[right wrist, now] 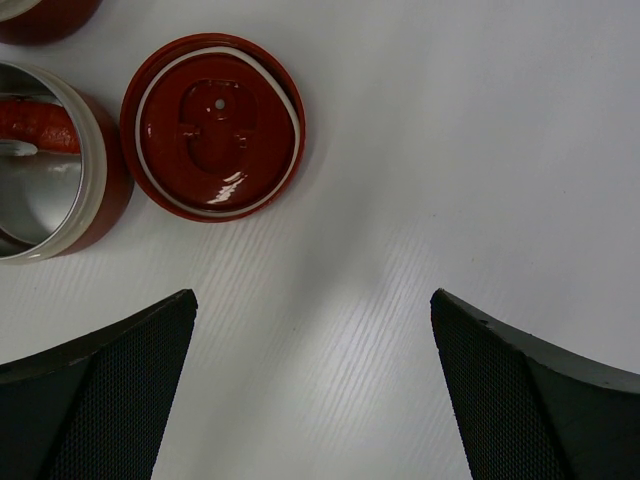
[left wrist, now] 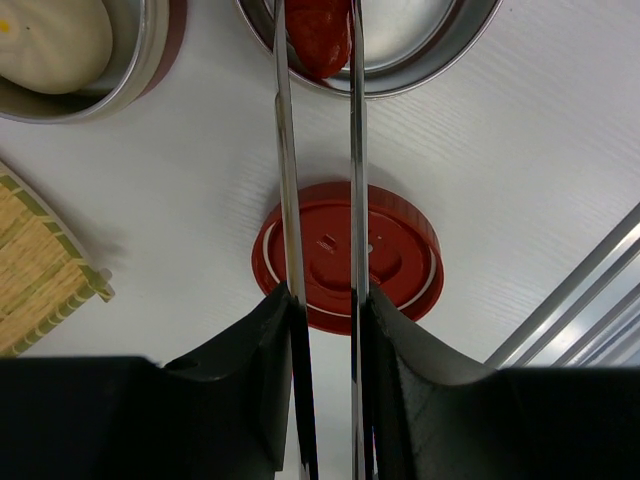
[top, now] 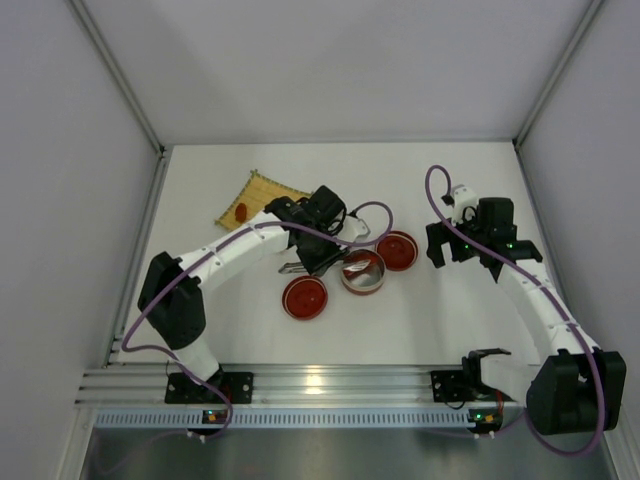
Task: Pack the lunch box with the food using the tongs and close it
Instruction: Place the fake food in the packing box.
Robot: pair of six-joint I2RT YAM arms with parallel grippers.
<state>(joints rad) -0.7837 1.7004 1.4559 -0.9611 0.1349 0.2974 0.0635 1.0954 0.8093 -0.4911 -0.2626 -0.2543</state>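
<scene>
My left gripper [left wrist: 322,300] [top: 318,252] is shut on the silver tongs [left wrist: 357,150], one finger pressing each arm. The tong tips pinch a red food piece [left wrist: 320,35] just inside the rim of the open steel lunch box bowl [left wrist: 440,50] [top: 362,272]. The right wrist view shows that red piece [right wrist: 35,125] against the bowl's inner wall. A second bowl [left wrist: 140,60] holds a white round food piece [left wrist: 50,40]. One more red piece [top: 241,211] lies on the yellow mat [top: 258,200]. My right gripper [right wrist: 312,300] [top: 448,250] hangs open over bare table, right of the bowls.
Two red lids lie on the table: one [top: 304,297] [left wrist: 345,255] below the tongs, the other [top: 398,250] [right wrist: 215,135] upside down between the bowl and my right gripper. The mat's corner [left wrist: 40,270] is at the left. An aluminium rail [top: 320,385] runs along the near edge.
</scene>
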